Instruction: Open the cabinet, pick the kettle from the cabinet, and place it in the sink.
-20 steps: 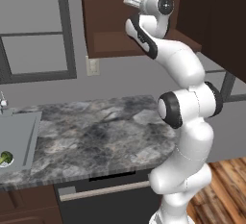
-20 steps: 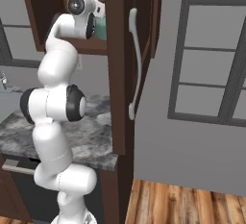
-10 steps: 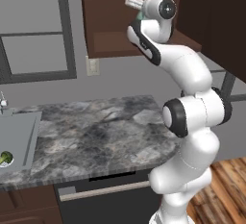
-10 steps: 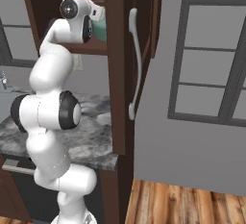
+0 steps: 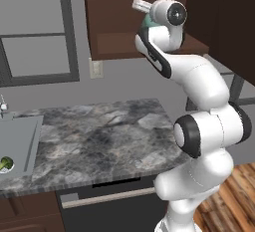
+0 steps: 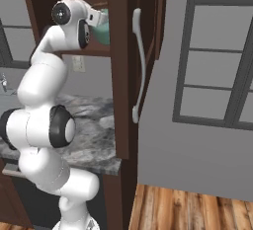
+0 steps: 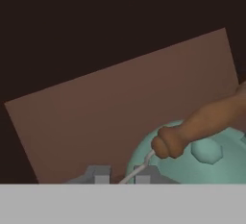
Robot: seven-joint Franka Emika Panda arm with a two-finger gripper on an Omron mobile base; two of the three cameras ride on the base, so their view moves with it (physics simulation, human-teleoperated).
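Marbled grey counter [image 5: 99, 136], sink [image 5: 20, 139] at left; gripper [image 7: 122, 176] clamped on kettle [image 7: 202, 158] handle.

The kettle [image 6: 102, 26] is largely hidden behind the wrist; in the hand view its lower body seems cropped.
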